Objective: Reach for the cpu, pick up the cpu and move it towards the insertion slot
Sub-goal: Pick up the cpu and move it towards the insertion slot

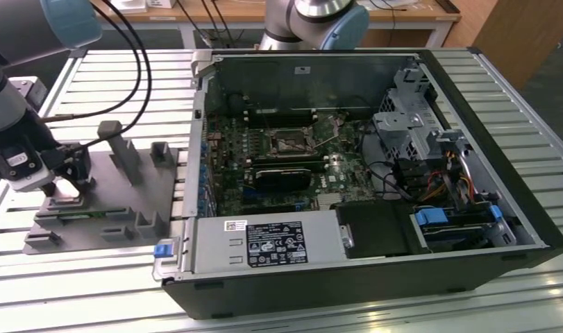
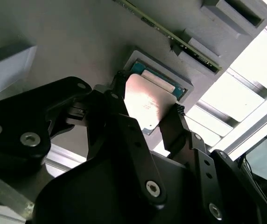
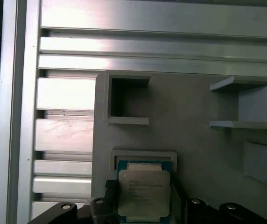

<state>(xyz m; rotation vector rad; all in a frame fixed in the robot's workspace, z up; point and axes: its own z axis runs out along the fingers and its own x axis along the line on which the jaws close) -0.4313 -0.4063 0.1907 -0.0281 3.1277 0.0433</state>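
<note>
Here, the two fingers (image 2: 172,125) of the one gripper (image 2: 148,95) pinch the single cpu (image 3: 144,191) at one grey fixture (image 3: 194,149).

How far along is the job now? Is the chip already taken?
Reaching looks done: the gripper is down at the grey fixture, fingers against two sides of the chip. In hand: the pick-up; whether the chip has left its holder is hard to tell. Left: the move to the socket inside the computer case.
</note>
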